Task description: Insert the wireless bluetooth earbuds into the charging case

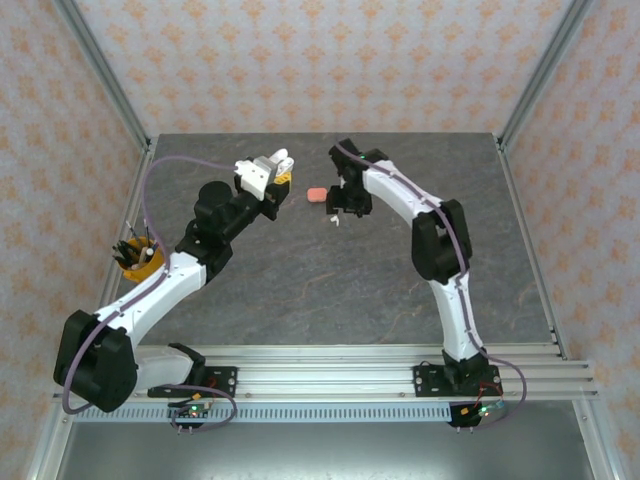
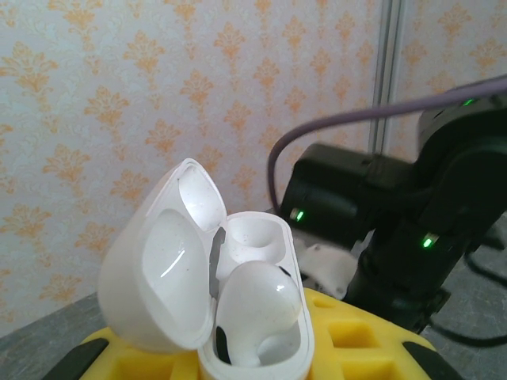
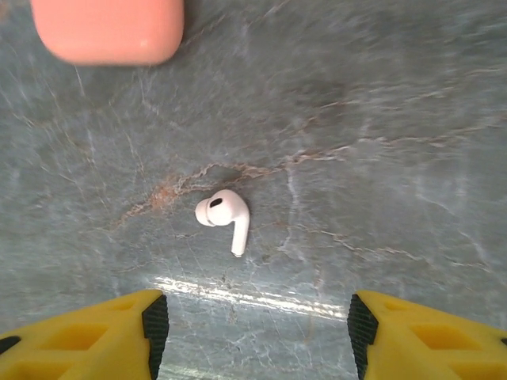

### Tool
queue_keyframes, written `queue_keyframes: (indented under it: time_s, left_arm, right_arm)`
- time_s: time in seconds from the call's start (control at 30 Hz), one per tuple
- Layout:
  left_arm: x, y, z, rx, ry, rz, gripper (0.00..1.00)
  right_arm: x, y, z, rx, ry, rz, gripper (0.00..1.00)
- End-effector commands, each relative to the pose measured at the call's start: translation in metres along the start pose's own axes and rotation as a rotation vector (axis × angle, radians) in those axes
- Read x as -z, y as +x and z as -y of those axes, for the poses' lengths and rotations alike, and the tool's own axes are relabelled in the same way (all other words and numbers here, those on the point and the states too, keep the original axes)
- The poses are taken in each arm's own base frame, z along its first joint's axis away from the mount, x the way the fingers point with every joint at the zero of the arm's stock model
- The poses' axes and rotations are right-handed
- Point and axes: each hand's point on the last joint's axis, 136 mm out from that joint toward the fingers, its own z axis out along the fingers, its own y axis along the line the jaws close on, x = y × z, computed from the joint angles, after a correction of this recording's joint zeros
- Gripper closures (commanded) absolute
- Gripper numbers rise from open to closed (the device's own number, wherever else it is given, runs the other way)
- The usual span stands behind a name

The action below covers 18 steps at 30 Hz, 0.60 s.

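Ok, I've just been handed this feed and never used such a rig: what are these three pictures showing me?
The top picture looks down from above and behind two robot arms bolted to the near edge of a grey table. The other two pictures come from cameras on the wrists, so the yellow shapes along their bottom edges are each gripper's own fingers. The left gripper holds up a white charging case with its lid open. One white earbud sits inside it, and the socket beside it is empty. The right gripper hangs open above a second white earbud, which lies loose on the table. A coral case lies on the table just beyond that earbud.
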Motion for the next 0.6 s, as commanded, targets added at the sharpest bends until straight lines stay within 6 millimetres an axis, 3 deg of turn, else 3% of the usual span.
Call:
queue_keyframes:
  time_s: [0.0, 0.57]
  left_arm:
    - [0.007, -0.008, -0.008, -0.015, -0.034, 0.030, 1.00]
    - [0.003, -0.012, -0.008, -0.006, -0.023, 0.045, 1.00]
  right_arm:
    - [0.001, 0.009, 0.008, 0.125, 0.126, -0.045, 0.37]
    - [-0.037, -0.009, -0.009, 0.170, 0.177, -0.024, 0.44]
